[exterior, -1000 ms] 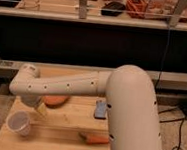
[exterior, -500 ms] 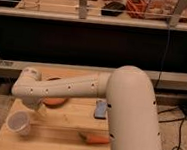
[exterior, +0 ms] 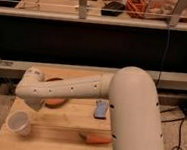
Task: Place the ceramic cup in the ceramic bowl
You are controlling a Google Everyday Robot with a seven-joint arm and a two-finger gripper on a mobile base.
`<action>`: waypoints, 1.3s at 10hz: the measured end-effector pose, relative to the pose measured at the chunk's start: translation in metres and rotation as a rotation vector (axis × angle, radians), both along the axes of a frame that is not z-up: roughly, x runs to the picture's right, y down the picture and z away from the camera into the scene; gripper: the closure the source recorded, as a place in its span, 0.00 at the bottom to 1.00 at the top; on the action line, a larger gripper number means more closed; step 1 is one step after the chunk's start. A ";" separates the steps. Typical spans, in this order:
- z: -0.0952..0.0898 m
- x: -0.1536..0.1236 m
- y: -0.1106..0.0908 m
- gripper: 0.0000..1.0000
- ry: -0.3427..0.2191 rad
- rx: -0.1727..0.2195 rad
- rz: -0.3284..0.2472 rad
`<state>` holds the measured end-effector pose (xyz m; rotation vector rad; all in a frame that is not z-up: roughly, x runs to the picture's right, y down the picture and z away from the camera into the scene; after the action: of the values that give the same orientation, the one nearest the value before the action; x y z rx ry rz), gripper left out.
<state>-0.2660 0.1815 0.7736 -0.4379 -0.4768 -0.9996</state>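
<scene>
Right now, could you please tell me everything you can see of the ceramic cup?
The ceramic cup is small, white and round, tapering downward, with a pale inside and no handle showing. It stands upright, mouth up, on the wooden table near a front corner. The gripper hangs behind it and to its right; contact cannot be told.

No text, label, brand, number or sign can be read here. The white arm (exterior: 75,87) carries only a row of small dark dots, with no lettering among them. The gripper (exterior: 32,105) is at the arm's left end, over the wooden table (exterior: 67,123), just behind and to the right of the ceramic cup (exterior: 20,122) and in front of the ceramic bowl (exterior: 54,102). Gripper, cup and bowl show plain surfaces with no legible marking
</scene>
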 end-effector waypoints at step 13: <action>-0.004 0.021 -0.017 0.67 -0.083 0.057 0.008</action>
<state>-0.2452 0.1644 0.7697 -0.3444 -0.5228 -1.0237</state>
